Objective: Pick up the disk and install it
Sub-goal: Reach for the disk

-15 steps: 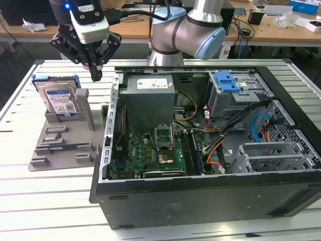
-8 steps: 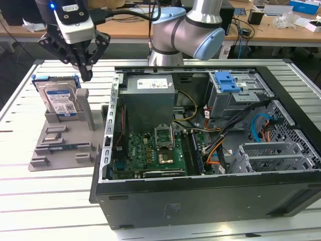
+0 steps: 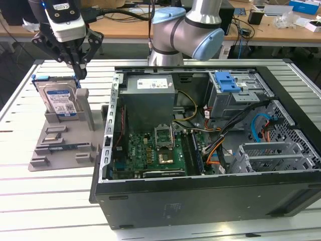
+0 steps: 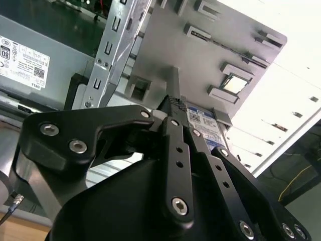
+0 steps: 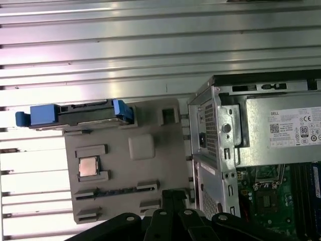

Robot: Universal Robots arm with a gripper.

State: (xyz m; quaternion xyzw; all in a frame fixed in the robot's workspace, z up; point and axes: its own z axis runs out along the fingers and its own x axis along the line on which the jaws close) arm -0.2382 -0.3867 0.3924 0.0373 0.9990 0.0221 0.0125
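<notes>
- The jaws are seen pressed together, and nothing is held.
- The disk is stood upright in a grey holder just below the jaws.

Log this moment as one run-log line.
disk: upright in grey holder, beside open computer case | gripper: shut, empty, above disk's top edge | installed: no

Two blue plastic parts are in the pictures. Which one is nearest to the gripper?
The blue bracket around the disk, standing in the grey holder close to the gripper. The other, a blue latch, sits atop the drive cage inside the computer.
</notes>
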